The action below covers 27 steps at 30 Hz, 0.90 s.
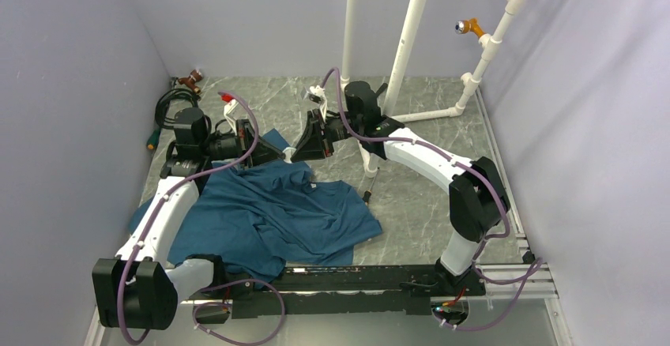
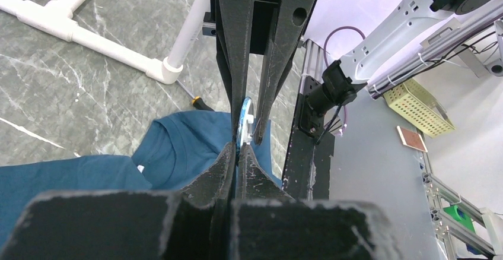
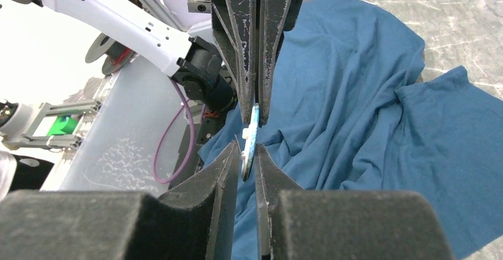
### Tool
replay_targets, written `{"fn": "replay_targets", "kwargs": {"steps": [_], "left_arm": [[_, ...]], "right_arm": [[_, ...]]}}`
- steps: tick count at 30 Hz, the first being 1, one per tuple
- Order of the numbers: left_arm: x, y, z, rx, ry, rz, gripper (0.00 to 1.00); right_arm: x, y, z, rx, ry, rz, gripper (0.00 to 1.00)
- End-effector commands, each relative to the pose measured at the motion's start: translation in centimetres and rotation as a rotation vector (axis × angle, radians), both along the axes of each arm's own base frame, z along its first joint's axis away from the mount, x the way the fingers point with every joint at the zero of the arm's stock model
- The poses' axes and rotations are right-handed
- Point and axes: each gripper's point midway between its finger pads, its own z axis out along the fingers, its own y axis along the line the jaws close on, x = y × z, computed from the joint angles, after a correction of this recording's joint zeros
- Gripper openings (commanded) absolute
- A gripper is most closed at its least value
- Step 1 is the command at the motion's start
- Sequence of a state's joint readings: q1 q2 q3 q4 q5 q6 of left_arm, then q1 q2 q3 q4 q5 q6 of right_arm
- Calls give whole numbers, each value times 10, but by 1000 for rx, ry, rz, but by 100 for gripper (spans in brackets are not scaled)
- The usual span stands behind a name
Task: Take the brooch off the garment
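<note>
L gripper [image 2: 237, 152] clamped shut on brooch [image 2: 244, 117] edge. R gripper [image 3: 246, 149] jaws narrowly straddle it, contact unclear. Top view: garment [image 1: 276, 212] 6 o'clock of it.

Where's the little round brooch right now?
Near the table's middle, the brooch stands edge-on where the tips of the left claw and right claw meet, high over the blue shirt.
</note>
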<state>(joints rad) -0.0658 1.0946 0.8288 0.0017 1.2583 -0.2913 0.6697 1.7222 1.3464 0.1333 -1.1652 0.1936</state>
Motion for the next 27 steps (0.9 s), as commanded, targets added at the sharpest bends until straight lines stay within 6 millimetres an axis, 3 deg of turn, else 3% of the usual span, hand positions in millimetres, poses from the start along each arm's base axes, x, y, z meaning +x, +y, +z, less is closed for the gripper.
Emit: {"fn": "replay_targets", "kwargs": {"steps": [1,27], "left_arm": [[-4,-1,9,5,-69,-12,0],[-10,-8,12,48,-107,-30,0]], "right_arm": [[-5,3,14,54,-40,37,16],[18,15,-6,-38,43,-46,7]]}}
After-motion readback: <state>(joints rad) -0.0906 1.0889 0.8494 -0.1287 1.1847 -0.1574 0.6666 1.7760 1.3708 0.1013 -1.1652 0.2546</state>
